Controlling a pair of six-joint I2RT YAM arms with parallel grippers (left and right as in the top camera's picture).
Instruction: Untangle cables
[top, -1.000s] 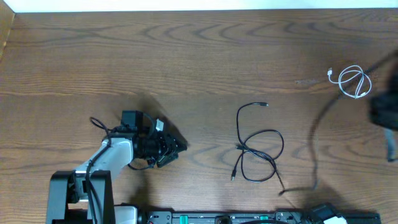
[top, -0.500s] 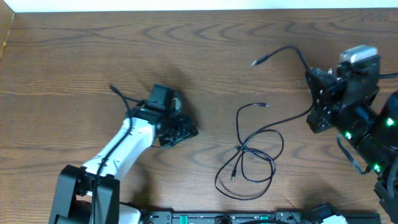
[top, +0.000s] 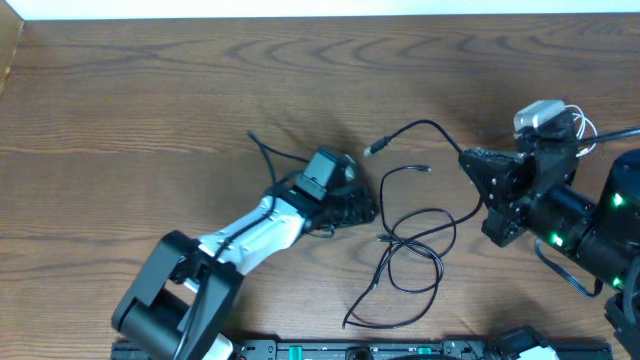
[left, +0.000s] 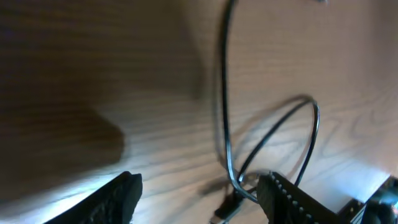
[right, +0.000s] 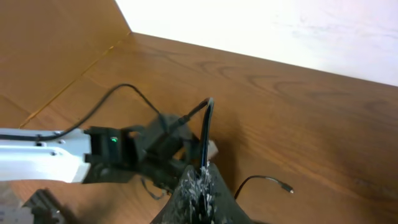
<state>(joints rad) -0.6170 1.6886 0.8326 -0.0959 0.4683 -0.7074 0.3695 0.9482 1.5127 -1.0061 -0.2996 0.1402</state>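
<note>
left arm: stretched low, left gripper (top: 352, 207) just beside looped black cable (top: 441, 265), fingers wide apart, empty | right gripper (top: 468, 157): above-right of it, clamped on raised black cable (top: 425, 123)

You had no text, label, brand, number or sign that could be read in any of the three views.
</note>
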